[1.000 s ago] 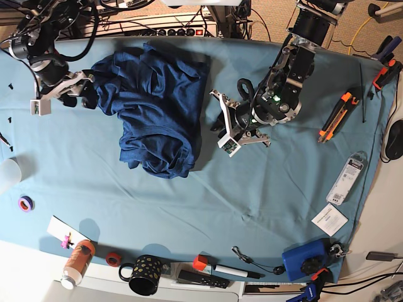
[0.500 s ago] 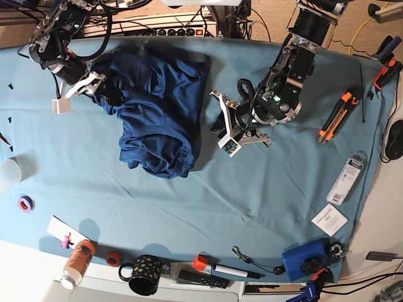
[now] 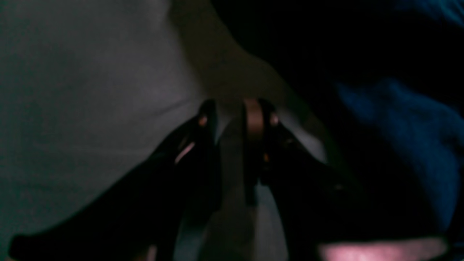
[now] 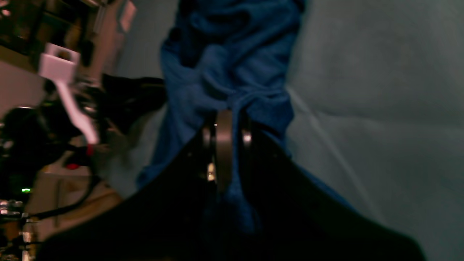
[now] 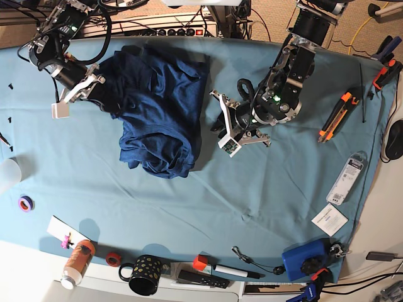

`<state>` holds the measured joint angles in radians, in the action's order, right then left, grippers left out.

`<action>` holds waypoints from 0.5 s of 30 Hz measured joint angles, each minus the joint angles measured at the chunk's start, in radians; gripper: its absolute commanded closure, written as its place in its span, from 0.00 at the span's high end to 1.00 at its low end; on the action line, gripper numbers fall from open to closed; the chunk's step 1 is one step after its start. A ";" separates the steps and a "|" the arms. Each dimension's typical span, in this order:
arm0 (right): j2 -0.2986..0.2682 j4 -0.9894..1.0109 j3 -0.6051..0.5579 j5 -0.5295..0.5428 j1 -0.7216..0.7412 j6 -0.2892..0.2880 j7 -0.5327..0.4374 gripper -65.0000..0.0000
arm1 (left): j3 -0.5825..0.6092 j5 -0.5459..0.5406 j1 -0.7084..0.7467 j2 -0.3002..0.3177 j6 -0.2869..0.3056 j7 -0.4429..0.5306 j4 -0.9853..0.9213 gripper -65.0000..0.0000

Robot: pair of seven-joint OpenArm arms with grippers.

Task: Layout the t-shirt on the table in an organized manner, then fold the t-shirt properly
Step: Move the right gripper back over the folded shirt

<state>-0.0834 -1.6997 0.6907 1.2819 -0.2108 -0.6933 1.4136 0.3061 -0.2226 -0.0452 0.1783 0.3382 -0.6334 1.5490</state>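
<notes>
Left wrist view is super dark: the left gripper (image 3: 232, 116) hangs over the smooth pale table (image 3: 90, 90) cloth with its two black fingers a little apart, nothing between them but bare cloth, and a soft fuzzy bulge of the t-shirt (image 3: 406, 134) sits off to the side, not touching the tips. Right wrist view is clearer: the right gripper (image 4: 224, 130) has its jaws pressed together on a bunched ridge of the t-shirt (image 4: 232, 65), heathered navy knit twisted into rope-like folds that run away from the fingers over the teal table (image 4: 380, 90). Base view: the t-shirt (image 5: 160, 100) is a rumpled heap on the far-left part of the table (image 5: 264, 189), thick lumpy folds at its near end, flatter up top. The right gripper (image 5: 94, 94) is pinching its left edge; the left gripper (image 5: 227, 129) sits just beside the shirt's other edge, slightly spread. Along the near edge there's a black mug with gold dots (image 5: 143, 274), its inside too dark to see into, and an orange bottle with a white cap (image 5: 77, 263) lying on its side.
</notes>
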 measured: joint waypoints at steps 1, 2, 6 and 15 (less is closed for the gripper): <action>0.000 0.000 0.000 0.036 0.000 0.000 0.000 0.00 | 0.000 0.000 0.000 0.000 0.000 0.000 0.000 0.22; 0.000 0.000 0.000 0.081 0.000 0.000 0.000 0.00 | 0.000 0.000 0.000 0.000 0.000 0.000 0.000 0.22; -0.001 0.000 0.000 0.176 0.001 -0.003 0.000 0.00 | 0.000 0.000 0.000 0.000 0.000 0.002 0.000 0.22; -0.003 0.000 -0.030 0.167 0.000 -0.003 0.000 0.00 | 0.000 0.001 0.000 0.000 0.000 0.007 0.000 0.22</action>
<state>-0.0860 -1.6997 0.6609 1.4487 -0.2111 -0.6964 1.4136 0.3061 -0.2218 -0.0448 0.1787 0.3378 -0.6266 1.5490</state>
